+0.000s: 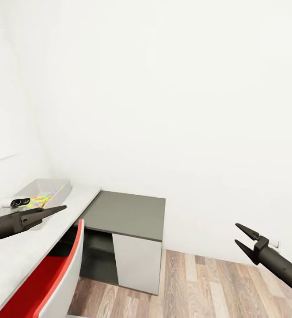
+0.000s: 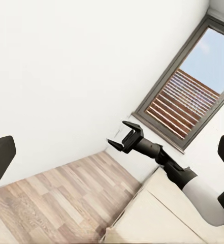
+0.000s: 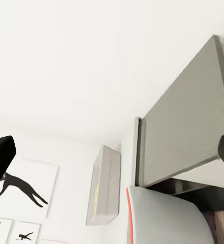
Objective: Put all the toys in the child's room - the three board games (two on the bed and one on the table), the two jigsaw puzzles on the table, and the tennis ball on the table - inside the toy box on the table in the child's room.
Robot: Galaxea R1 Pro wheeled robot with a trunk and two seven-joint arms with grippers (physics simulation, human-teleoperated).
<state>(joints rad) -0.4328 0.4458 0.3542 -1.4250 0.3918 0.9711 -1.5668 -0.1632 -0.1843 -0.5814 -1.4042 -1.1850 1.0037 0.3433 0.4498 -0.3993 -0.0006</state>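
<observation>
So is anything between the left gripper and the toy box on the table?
Yes, a small black-and-white object. The left gripper hovers over the pale table top; the toy box, holding a jigsaw puzzle, lies just beyond its tips.

You have nothing to read here: no words, labels, brands or numbers on any surface. The colourful puzzle [image 1: 43, 198] in the grey box [image 1: 62, 187] on the desk [image 1: 123, 212], just beyond your left claw [image 1: 53, 210], carries only pattern. The framed prints [image 3: 20, 190] on the wall show black silhouettes, no lettering.
</observation>
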